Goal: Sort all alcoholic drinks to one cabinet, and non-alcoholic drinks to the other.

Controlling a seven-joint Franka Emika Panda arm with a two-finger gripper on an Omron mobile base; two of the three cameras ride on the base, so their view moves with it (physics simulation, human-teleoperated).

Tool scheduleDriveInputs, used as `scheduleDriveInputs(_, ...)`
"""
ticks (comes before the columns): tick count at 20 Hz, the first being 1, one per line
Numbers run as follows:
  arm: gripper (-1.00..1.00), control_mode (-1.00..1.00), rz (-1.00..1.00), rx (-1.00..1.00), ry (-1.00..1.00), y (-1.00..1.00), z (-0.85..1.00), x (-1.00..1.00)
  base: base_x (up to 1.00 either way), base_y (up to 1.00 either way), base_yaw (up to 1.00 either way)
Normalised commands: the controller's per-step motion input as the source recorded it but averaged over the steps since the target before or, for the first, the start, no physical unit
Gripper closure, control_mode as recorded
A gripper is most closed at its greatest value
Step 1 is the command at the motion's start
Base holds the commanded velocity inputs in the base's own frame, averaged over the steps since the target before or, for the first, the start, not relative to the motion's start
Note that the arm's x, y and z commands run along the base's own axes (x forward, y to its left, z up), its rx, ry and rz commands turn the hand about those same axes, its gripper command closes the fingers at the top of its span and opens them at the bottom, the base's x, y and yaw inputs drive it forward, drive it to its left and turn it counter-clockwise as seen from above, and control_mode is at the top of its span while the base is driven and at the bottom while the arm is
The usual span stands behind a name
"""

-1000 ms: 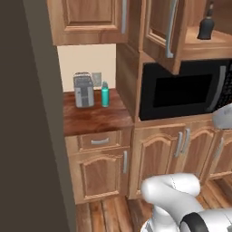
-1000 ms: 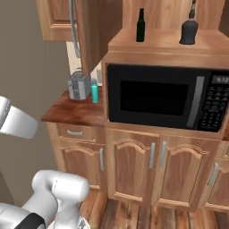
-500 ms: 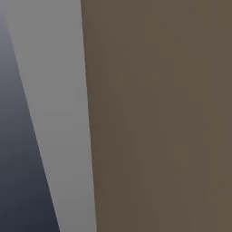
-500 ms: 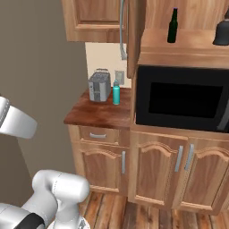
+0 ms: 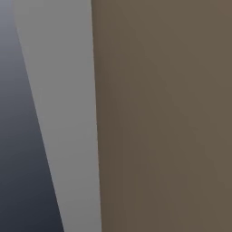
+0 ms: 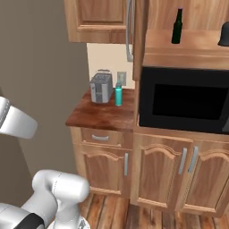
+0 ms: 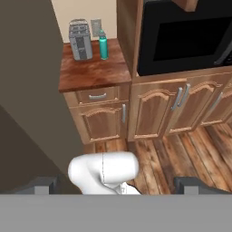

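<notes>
A teal bottle with a grey cap stands on the small wooden counter, just right of a toaster. In the open upper cabinet above the microwave, a slim dark-green bottle stands upright. A squat black bottle sits further right on the same shelf, cut off by the picture's edge. My gripper is open, its two dark fingertips far apart with nothing between them. It looks down from high and well back from the counter.
A silver toaster occupies the counter's back left. A black microwave sits right of the counter, and an open cabinet door hangs above. A tall brown wall stands close on the left. Wooden floor lies below.
The whole picture has shifted: the base drove, so counter and microwave now sit further right and closer in the right base view. A wall has covered the left base view. No bottle moved.
</notes>
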Motion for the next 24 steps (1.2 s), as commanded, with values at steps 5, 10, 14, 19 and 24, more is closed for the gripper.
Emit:
scheduleDriveInputs(5, -1.00, 1.00, 0.00, 0.00, 0.00, 0.00, 0.00, 0.00, 0.90, 0.49, 0.00)
scheduleDriveInputs(10, -1.00, 1.00, 0.00, 0.00, 0.00, 0.00, 0.00, 0.00, 1.00, 0.16, 0.07)
scheduleDriveInputs(14, -1.00, 1.00, 0.00, 0.00, 0.00, 0.00, 0.00, 0.00, 1.00, 0.00, 0.19)
scheduleDriveInputs(19, -1.00, 1.00, 0.00, 0.00, 0.00, 0.00, 0.00, 0.00, 0.95, -0.06, 0.11)
scheduleDriveInputs(24, -1.00, 1.00, 0.00, 0.00, 0.00, 0.00, 0.00, 0.00, 1.00, 0.00, 0.10)
